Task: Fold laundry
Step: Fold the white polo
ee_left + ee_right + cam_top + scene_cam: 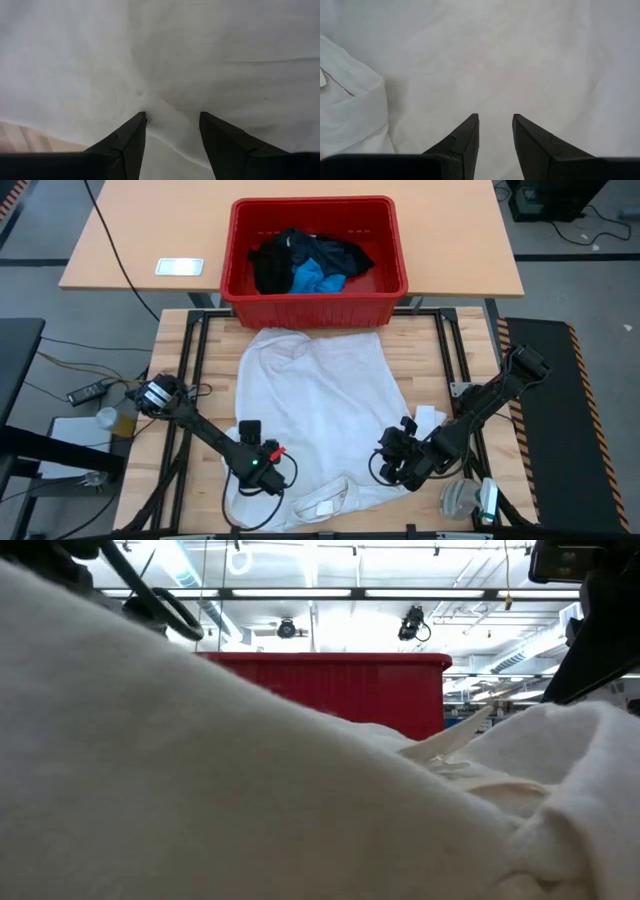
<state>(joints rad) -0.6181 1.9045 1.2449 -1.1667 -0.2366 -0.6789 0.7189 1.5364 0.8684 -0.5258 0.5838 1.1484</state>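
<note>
The left tool (252, 448) sits low on the white shirt (315, 410) near its left hem, fingers (127, 145) parted with a ridge of cloth lying between them; whether they pinch it cannot be told. The right tool (395, 455) rests at the shirt's right edge, fingers slightly apart and most likely pinching cloth. The shirt lies spread on the tabletop (175, 350). Beyond it, the red crate (385, 285) holds black garments (275, 265) and a blue piece (318, 278).

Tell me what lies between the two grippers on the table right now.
In the high view, only spread white cloth shirt lies between the left gripper and the right gripper; both sit over its edges.
</note>
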